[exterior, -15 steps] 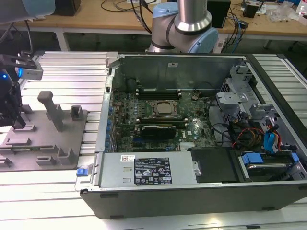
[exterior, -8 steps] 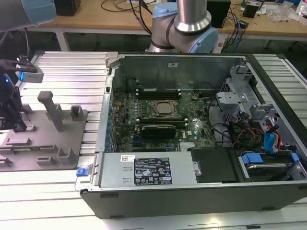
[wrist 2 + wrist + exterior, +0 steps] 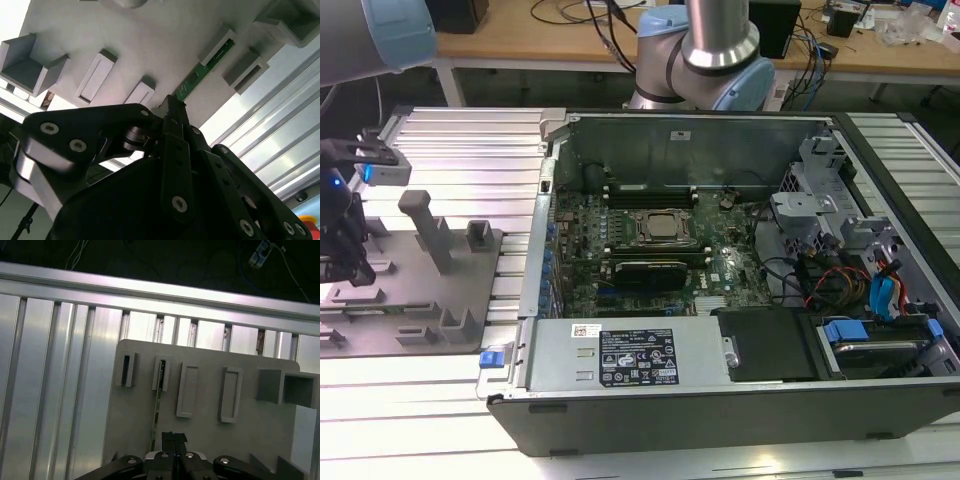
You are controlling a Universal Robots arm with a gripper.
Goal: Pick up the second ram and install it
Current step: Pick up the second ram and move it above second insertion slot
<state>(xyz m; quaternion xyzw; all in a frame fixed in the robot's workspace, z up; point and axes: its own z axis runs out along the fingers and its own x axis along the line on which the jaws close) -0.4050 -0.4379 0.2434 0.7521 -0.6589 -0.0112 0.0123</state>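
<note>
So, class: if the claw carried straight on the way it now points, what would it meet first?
Probably the second ram, the green stick on edge in the grey fixture plate: the claw points at its near end. Depth is unclear, so it could land on the plate beside it.

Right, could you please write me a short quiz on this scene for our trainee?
1. In the exterior view, on which side of the case is the fixture?
2. True or false: the gripper hangs over the case.
3. The ram: A lies flat; B stands on edge in the fixture's slots; C leans on the post.
Key: 1 the left; 2 false; 3 B.
</note>
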